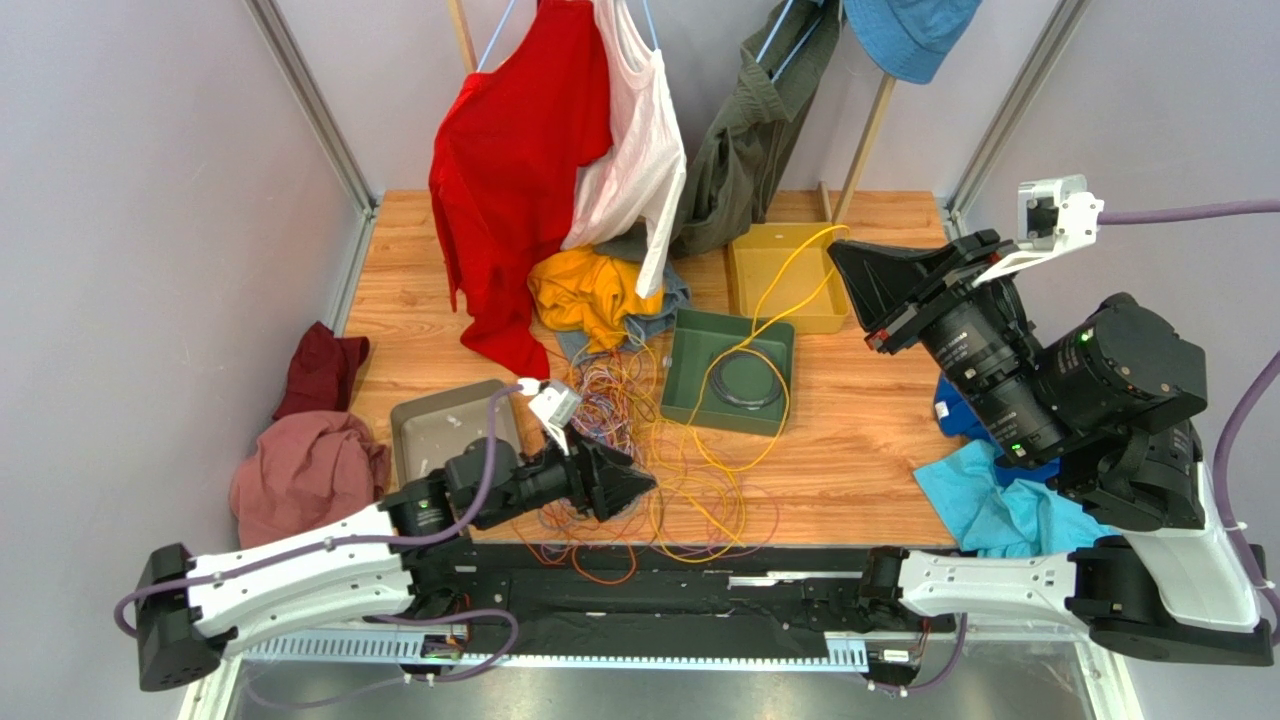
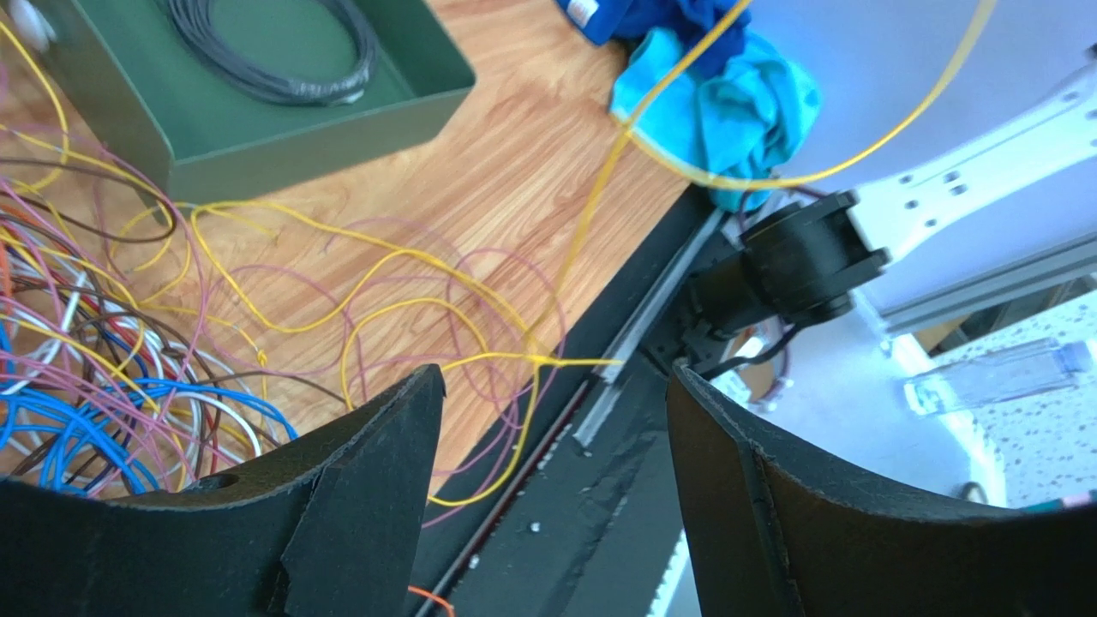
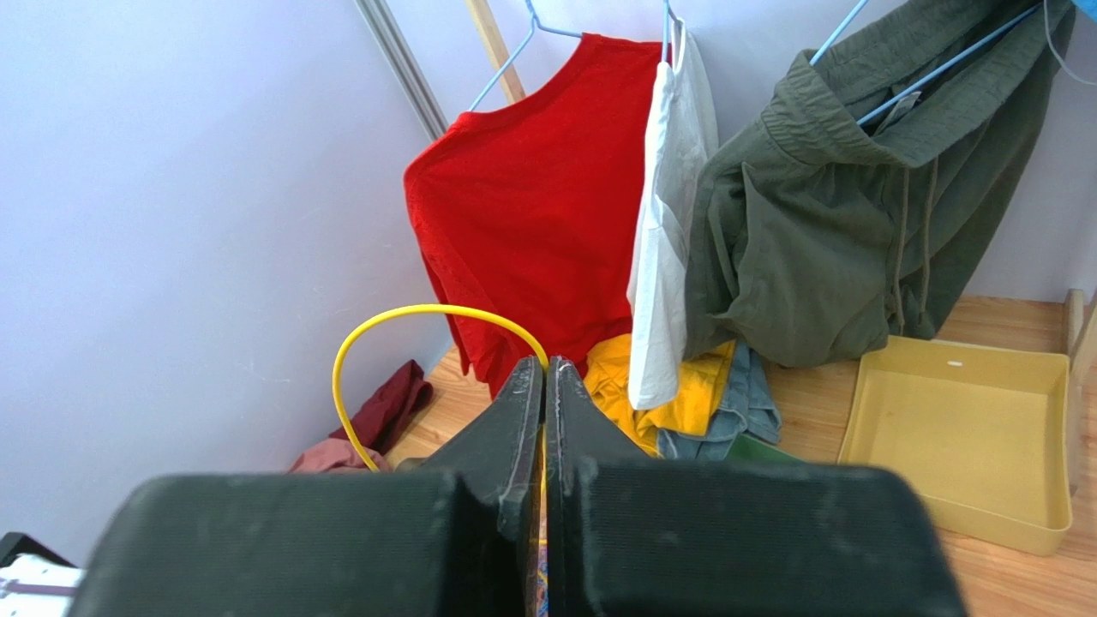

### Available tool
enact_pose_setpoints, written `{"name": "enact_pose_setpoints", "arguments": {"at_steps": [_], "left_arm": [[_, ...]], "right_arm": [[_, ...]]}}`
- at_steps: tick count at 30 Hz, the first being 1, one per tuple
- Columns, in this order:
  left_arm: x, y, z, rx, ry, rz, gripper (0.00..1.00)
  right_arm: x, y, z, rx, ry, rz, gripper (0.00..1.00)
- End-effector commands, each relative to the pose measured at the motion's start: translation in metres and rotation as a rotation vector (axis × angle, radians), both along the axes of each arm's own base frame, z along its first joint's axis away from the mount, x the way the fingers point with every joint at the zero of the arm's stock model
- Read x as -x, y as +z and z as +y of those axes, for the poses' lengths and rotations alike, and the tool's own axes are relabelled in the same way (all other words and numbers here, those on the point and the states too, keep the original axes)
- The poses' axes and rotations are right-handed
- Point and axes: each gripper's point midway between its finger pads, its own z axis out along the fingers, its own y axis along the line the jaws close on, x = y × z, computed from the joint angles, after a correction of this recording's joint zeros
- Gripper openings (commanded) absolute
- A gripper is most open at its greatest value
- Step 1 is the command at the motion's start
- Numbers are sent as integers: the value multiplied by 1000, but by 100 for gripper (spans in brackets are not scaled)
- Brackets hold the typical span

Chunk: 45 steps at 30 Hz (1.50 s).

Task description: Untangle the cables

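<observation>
The cables (image 1: 661, 450) lie as a loose tangle of orange, blue, purple, yellow and white wires on the wooden table, in front of the green tray. In the left wrist view the cables (image 2: 116, 373) spread to the left of my fingers. My left gripper (image 1: 643, 483) (image 2: 554, 375) hovers well above the tangle's near edge, open, with nothing between its jaws. One yellow cable (image 1: 781, 293) (image 2: 605, 193) rises from the tangle to my right gripper (image 1: 839, 252) (image 3: 543, 366), which is raised high and shut on it. The yellow cable (image 3: 386, 315) loops out past the tips.
A green tray (image 1: 691, 360) holds a dark ring coil (image 1: 748, 378). A yellow tray (image 1: 766, 278) sits behind it, and a grey tray (image 1: 436, 428) at the left. A red shirt (image 1: 511, 165) and other garments hang at the back. Teal cloth (image 1: 992, 503) lies at the right, pink and maroon clothes (image 1: 308, 465) at the left.
</observation>
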Motion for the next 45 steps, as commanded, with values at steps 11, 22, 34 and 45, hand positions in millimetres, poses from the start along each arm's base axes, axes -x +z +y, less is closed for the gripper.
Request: {"name": "enact_pose_setpoints", "arguments": {"at_steps": [11, 22, 34, 45], "left_arm": [[-13, 11, -64, 100, -95, -160, 71], [-26, -18, -82, -45, -75, -109, 0], [-36, 180, 18, -71, 172, -249, 0], [-30, 232, 0, -84, 94, -255, 0]], "right_arm": [[11, -1, 14, -32, 96, 20, 0], [13, -21, 8, -15, 92, 31, 0], [8, -63, -14, 17, 6, 61, 0], [16, -140, 44, 85, 179, 138, 0]]}}
